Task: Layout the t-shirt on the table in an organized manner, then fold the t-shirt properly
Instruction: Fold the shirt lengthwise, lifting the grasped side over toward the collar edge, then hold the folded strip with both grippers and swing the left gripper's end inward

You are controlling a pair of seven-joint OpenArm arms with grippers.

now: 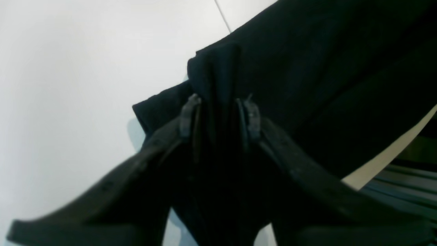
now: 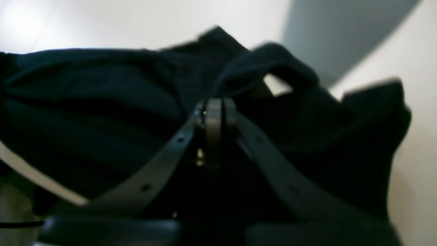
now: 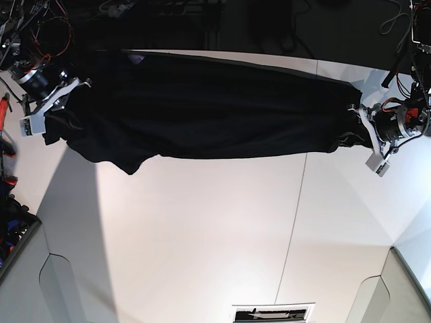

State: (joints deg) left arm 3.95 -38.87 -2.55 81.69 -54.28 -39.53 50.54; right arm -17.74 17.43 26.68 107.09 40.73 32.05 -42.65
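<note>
- Right now the layout step is in hand: the black t-shirt (image 3: 202, 111) is stretched in a long band between the two arms along the far edge of the white desk (image 3: 202, 229), and it looks not yet flat; a bunched flap sags toward the desk near the base view's left.
- Left hand (image 1: 218, 109): in its wrist view the two fingertips stand a little apart with a pleat of black cloth bunched between them. Whether they press it or are letting it go I cannot tell.
- Right hand (image 2: 215, 116): its fingertips are drawn together; dark cloth crowds right around them, so my guess is a thin pinch of the shirt's edge, though the blur hides the contact itself.
- Next move, as I judge it: lower the stretched shirt onto the open desk and spread it with both ends level, so the sagging flap lies smooth. Folding can only follow that.
- Risk, I think: if one end slips, the band will collapse into a heap.
- Count: one t-shirt, one desk crossed by a thin dark seam (image 3: 294, 222), two arms, two hands.
</note>
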